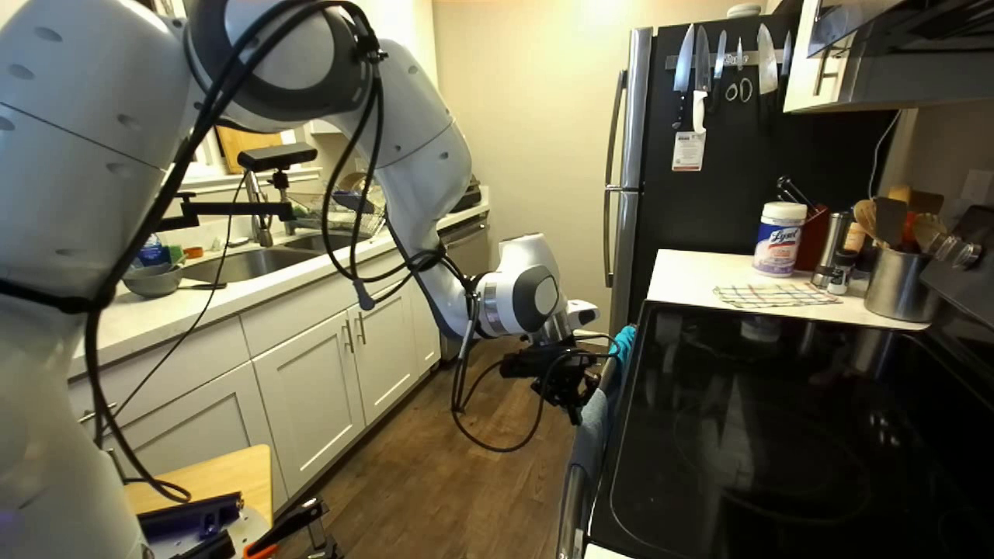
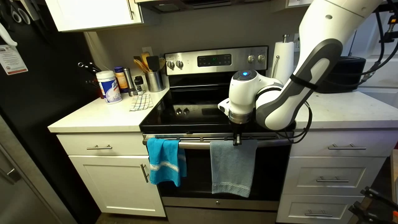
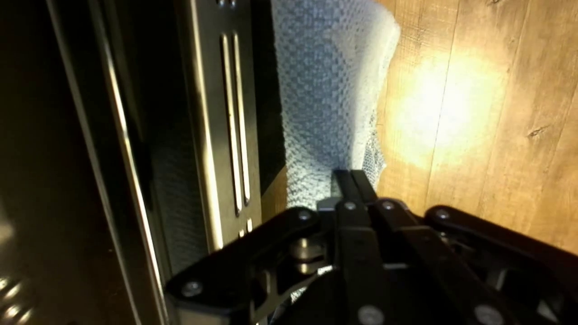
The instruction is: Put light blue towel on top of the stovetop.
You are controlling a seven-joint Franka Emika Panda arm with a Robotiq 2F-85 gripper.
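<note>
"Which towel is it, and where?"

"The soft, pale grey-blue cloth towel (image 2: pixel 231 169), folded over the long silver metal oven handle (image 2: pixel 196 145); not the bright turquoise towel with a white band (image 2: pixel 163 163) near the handle's end."

"So it has yet to reach the glossy black glass stovetop (image 1: pixel 761 435)."

"Yes. It should be light, limp and hard to harm, and that knobbly weave ought to grip well."

"And the black jointed pincer (image 3: pixel 352 174)?"

"Jaws pressed together, in the wrist view, at the towel's top fold. I can't make out cloth between them, nor tell whether they touch it."

"Where would you take hold?"

"Right there on the fold, well in from the side edges: spread the jaws, go down far enough to catch a thick pleat, then squeeze. The handle underneath would limit the depth, I think."

"And a shallow nip?"

"Could slip, or drag only one layer while the other snags on the handle."
</note>
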